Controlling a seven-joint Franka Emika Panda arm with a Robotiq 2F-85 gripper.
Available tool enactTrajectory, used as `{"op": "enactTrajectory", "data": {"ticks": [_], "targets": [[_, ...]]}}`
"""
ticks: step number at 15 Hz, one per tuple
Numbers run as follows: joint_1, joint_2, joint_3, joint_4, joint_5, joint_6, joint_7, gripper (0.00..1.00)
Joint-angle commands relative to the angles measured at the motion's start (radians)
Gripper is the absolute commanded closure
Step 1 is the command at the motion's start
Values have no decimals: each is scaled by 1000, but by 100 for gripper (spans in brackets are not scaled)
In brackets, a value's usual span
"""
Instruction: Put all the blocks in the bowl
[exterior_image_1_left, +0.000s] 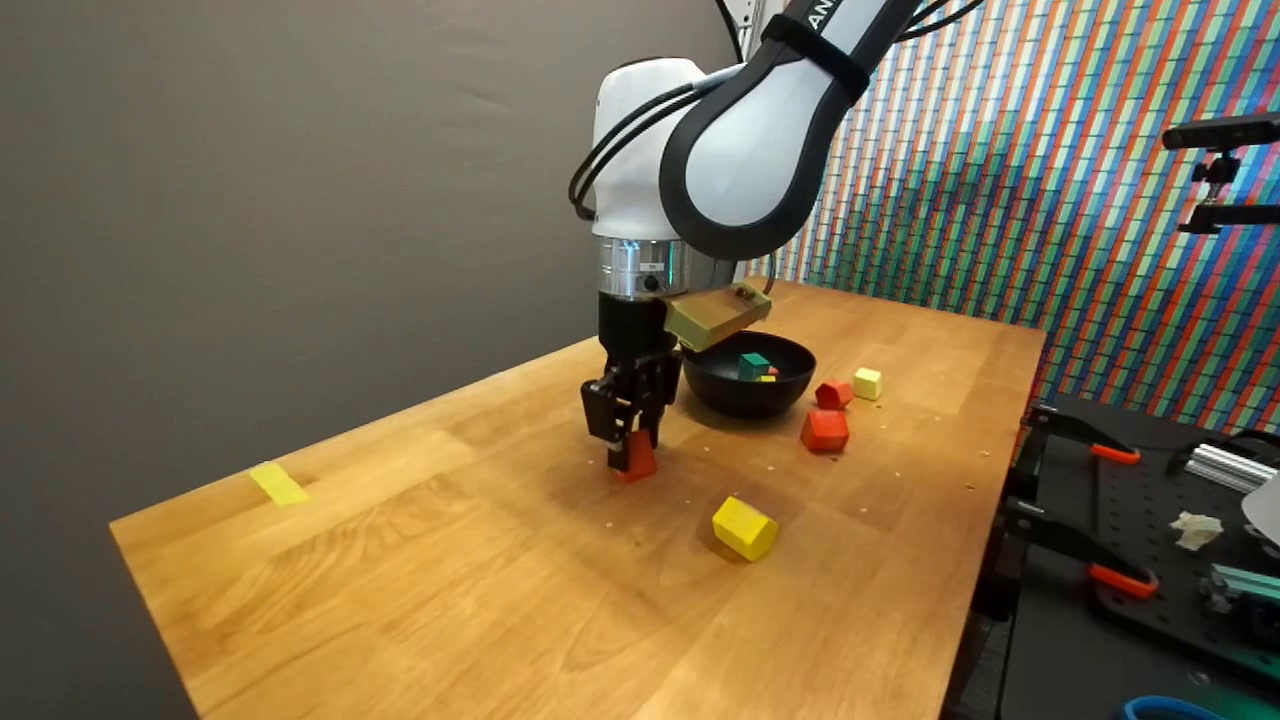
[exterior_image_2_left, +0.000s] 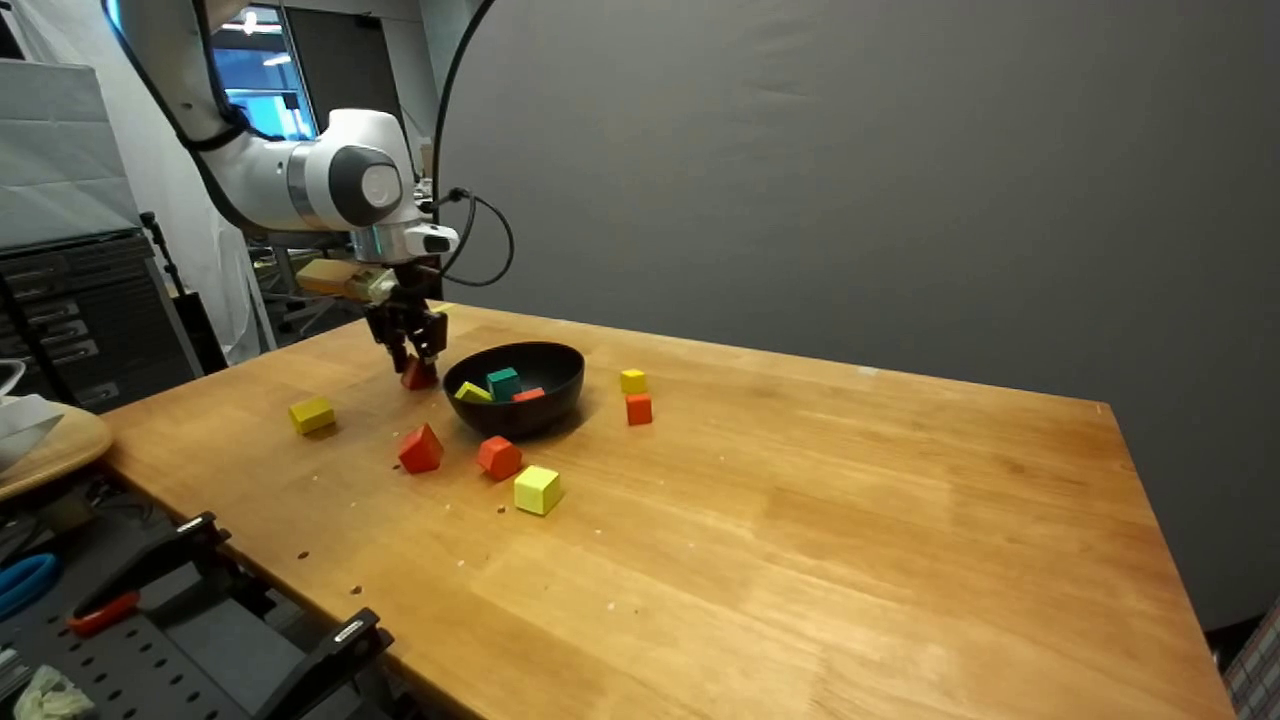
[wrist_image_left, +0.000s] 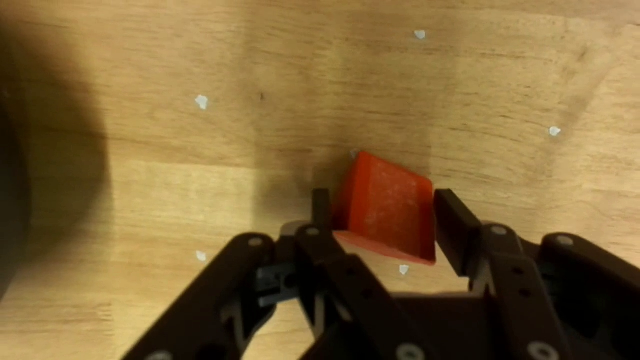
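My gripper (wrist_image_left: 382, 220) is over the table beside the black bowl (exterior_image_2_left: 515, 417). Its fingers meet both sides of a red wedge-like block (wrist_image_left: 395, 207), which is at table level, also in both exterior views (exterior_image_1_left: 640, 458) (exterior_image_2_left: 418, 375). The bowl holds a green block (exterior_image_2_left: 504, 384), a yellow piece (exterior_image_2_left: 472, 393) and an orange-red piece (exterior_image_2_left: 529, 395). On the table lie a yellow block (exterior_image_1_left: 745, 528), two red blocks (exterior_image_1_left: 825, 431) (exterior_image_1_left: 833, 394) and a pale yellow block (exterior_image_1_left: 868, 384). A small yellow block (exterior_image_2_left: 633, 381) and an orange-red block (exterior_image_2_left: 639, 409) sit past the bowl.
A flat yellow strip (exterior_image_1_left: 280, 483) lies near the table's far edge. Black clamps with orange parts (exterior_image_1_left: 1085, 560) and a black perforated plate stand beside the table edge. A grey wall (exterior_image_2_left: 850, 200) runs behind the table. The bowl is close to the gripper.
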Motion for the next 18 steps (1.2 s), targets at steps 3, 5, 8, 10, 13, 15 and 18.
{"op": "enactTrajectory", "data": {"ticks": [3,5,8,10,13,15,18], "targets": [[-143,-160,118,-85,176,-130,-135,72],[-180,-244,127,-135,241,-192,-161,72],[-212,-389,84,-221,278,-207,-139,72],[-247,-480,54,-283,295,-191,-154,72],[-295,-550,-1,-321,294,-200,-192,72],[-315,-568,-40,-331,228,-212,-199,72],[-330,-566,-62,-331,220,-225,-239,72]]}}
